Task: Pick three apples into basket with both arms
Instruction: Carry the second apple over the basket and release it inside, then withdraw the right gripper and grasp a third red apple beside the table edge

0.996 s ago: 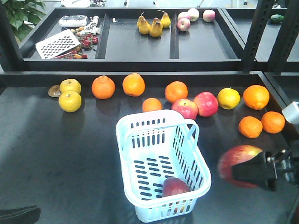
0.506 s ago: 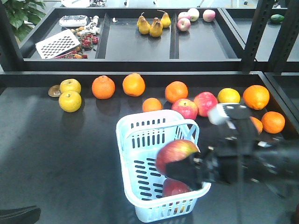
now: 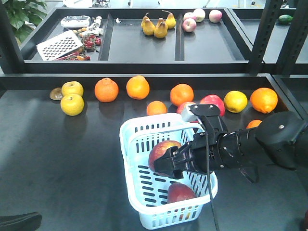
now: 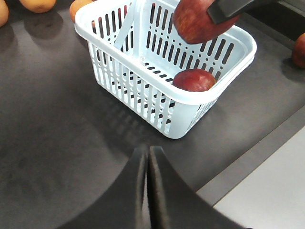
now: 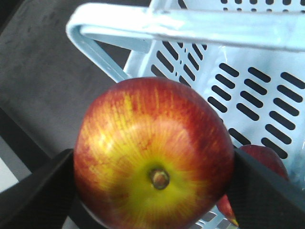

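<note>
Dark matte table (image 3: 57,159) in front, black shelving behind; at the lower left, left gripper (image 4: 147,191) low over it, jaws pressed together on nothing. Pale blue-white basket (image 3: 132,139) at centre, long axis running near to far, one apple (image 3: 180,193) on its slotted floor, partly hidden. Just above, second apple (image 5: 152,157) clamped in right gripper (image 3: 166,163), stem dimple toward wrist camera; third apple not identifiable.
</note>
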